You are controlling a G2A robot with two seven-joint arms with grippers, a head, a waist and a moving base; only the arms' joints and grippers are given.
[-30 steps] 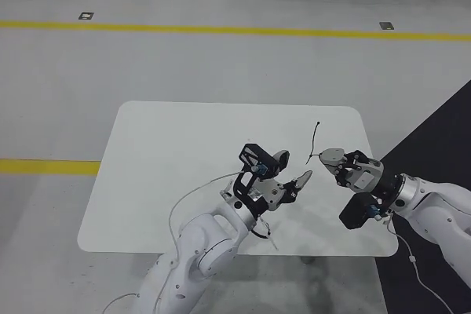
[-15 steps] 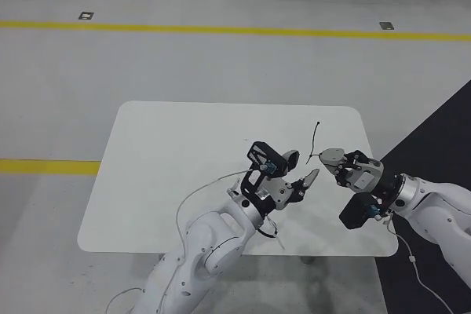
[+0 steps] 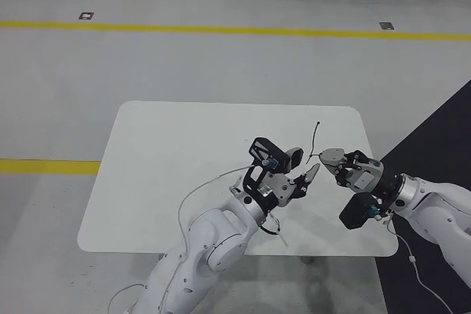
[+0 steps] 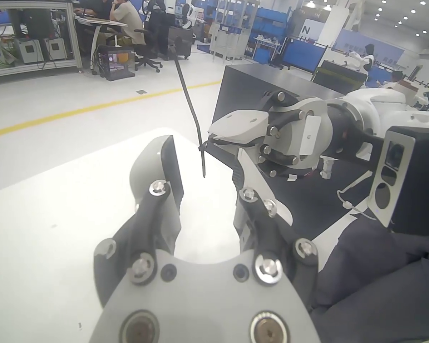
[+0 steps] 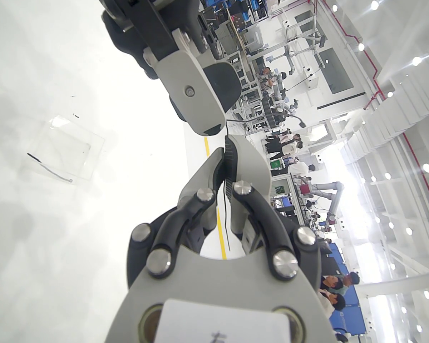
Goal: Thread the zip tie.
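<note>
A thin black zip tie [image 3: 315, 137] stands up from my right gripper [image 3: 323, 157], which is shut on its lower part above the white table's right side. In the left wrist view the zip tie [image 4: 186, 90] rises long above the right gripper [image 4: 214, 139], and its short end hangs just below. My left gripper [image 4: 204, 158] is open, its two fingers on either side of that hanging end without touching it. In the right wrist view the strip [image 5: 222, 212] runs between the closed fingers [image 5: 243, 165], with a left fingertip [image 5: 207, 123] right in front.
The white table [image 3: 180, 173] has bare room on its left half. A clear plastic square [image 5: 68, 148] lies flat on it with a small black strip [image 5: 50, 169] at its edge. A dark surface [image 3: 447, 133] borders the table on the right.
My left gripper has moved right and closer to the right gripper, staying open. The right gripper and the zip tie have kept still.
</note>
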